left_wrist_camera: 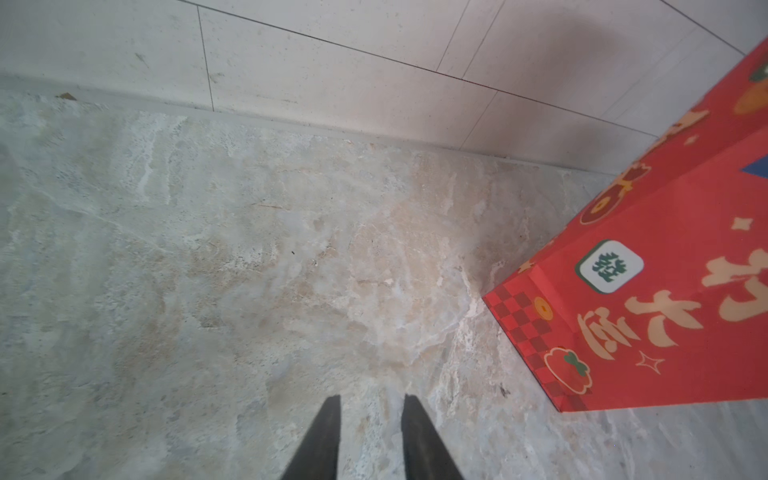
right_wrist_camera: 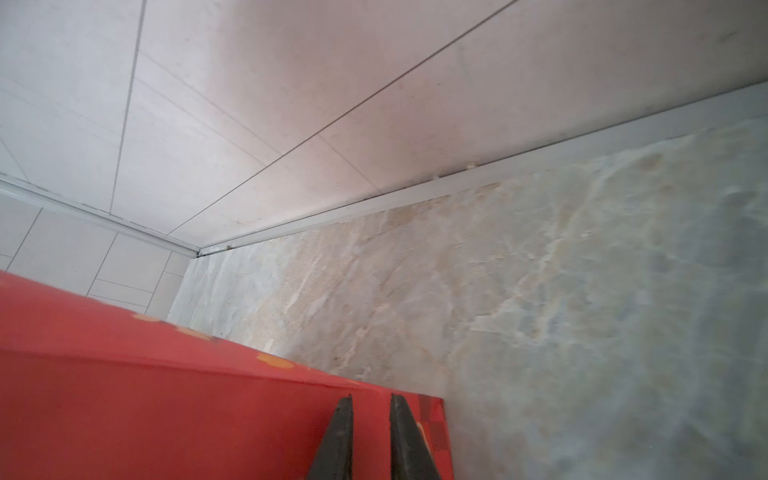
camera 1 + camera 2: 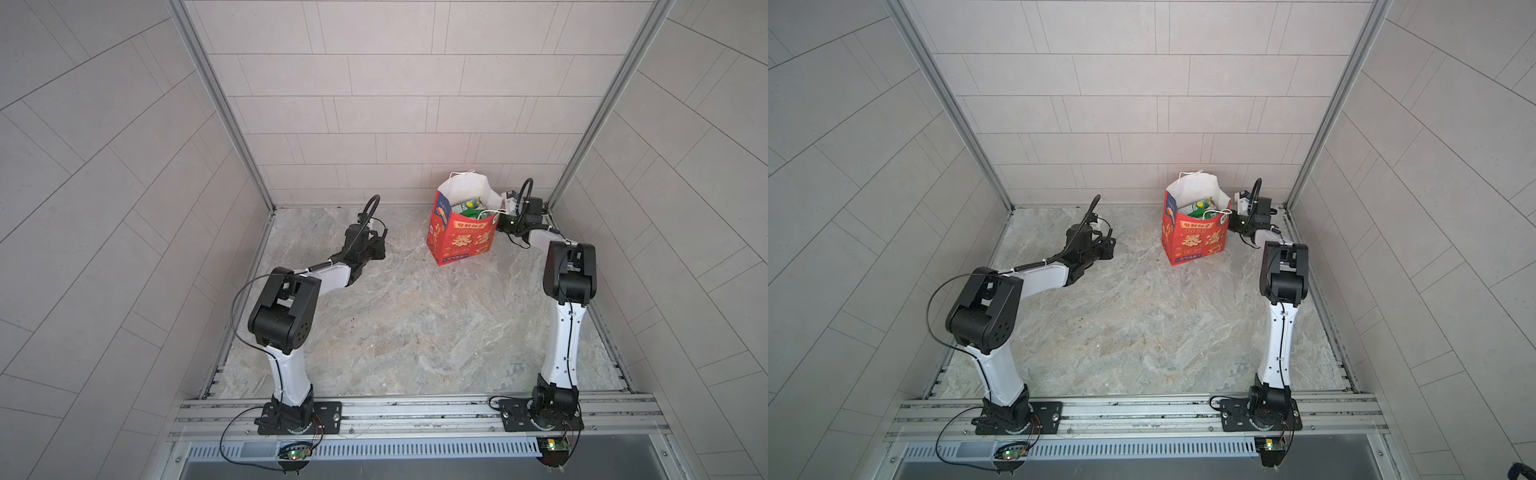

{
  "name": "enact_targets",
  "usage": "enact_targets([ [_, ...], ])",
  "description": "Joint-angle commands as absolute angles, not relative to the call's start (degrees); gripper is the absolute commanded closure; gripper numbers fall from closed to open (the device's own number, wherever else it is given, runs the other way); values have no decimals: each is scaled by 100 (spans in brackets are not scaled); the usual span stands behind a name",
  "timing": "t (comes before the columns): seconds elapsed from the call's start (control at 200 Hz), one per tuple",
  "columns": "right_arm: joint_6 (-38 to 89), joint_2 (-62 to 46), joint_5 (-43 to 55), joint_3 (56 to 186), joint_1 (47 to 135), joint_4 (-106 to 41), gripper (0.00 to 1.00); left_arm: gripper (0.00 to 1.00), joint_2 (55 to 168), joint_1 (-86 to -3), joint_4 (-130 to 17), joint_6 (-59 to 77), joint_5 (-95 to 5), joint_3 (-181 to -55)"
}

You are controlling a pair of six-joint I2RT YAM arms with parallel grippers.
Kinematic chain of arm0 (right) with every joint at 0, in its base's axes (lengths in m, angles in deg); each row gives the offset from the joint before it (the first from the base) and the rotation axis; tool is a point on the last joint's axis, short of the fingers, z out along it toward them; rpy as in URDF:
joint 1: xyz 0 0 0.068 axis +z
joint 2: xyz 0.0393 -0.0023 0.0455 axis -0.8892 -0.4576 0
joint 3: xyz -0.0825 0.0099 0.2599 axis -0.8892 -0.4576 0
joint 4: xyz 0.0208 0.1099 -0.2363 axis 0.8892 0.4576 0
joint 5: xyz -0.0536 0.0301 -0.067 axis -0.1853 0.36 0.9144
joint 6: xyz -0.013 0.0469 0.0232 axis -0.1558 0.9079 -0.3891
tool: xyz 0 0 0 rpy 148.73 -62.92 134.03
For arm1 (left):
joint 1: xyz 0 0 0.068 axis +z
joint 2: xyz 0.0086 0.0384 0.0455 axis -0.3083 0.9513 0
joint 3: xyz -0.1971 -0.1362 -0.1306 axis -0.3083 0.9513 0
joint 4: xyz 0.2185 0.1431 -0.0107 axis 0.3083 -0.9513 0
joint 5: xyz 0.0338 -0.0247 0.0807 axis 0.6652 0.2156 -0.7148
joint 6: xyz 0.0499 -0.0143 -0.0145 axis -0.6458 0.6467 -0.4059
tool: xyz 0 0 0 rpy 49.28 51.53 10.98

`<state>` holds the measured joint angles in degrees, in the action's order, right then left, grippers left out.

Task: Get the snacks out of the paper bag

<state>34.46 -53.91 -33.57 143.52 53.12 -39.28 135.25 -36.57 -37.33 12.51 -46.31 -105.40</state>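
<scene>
**Bag still full, first reach not yet made**

The paper bag [image 3: 461,245] stands upright at the back right of the tabletop [image 3: 395,324], its mouth open and its white inside showing. The snacks [image 3: 469,206] sit low inside it. Green and yellowish packets show in both top views, though how many are there is too small to tell. No packet lies out on the tabletop, so the task looks to be at its start.

The right claw [image 2: 370,399] hangs just beside the bag's right wall, pointing down along the red paper. Its jaws stand narrowly parted with nothing seen between them. It may be touching the wall, but the views do not settle that.

The left claw [image 1: 370,399] hovers over bare tabletop, apart from the bag. Its jaws are moderately parted and empty.

The next move likely calls for one claw to steady the rim. The other must then come down through the mouth, clear of the cord handles [image 3: 492,212], to pinch a packet.
</scene>
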Motion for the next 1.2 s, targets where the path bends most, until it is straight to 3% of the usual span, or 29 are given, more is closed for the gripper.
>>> enact_targets([
  [0.0,3561,-4940,-3320,13911,5599,-4394,82,60,13239,-3524,-3271,1289,-4715,-10166],
  [0.115,3241,-4574,-3124,13382,5868,-4161,82,51,13015,-3472,-3182,1305,-4753,-9829],
  [0.21,3183,-4273,-2861,12915,6066,-4191,82,35,12877,-3464,-2914,1267,-4636,-9516],
  [0.37,3358,-3842,-2635,12174,6351,-4394,82,17,12647,-3443,-2243,1221,-4042,-8981],
  [0.48,3585,-3599,-2394,11751,6527,-4669,82,12,12530,-3419,-1751,1221,-3961,-8600],
  [0.74,4995,-3301,-2351,10468,6940,-6951,84,10,12310,-3237,-1660,1361,-4270,-8188],
  [1.196,4809,-2831,-1890,9514,7816,-6937,85,10,12272,-2939,-1979,1259,-4507,-8161],
])
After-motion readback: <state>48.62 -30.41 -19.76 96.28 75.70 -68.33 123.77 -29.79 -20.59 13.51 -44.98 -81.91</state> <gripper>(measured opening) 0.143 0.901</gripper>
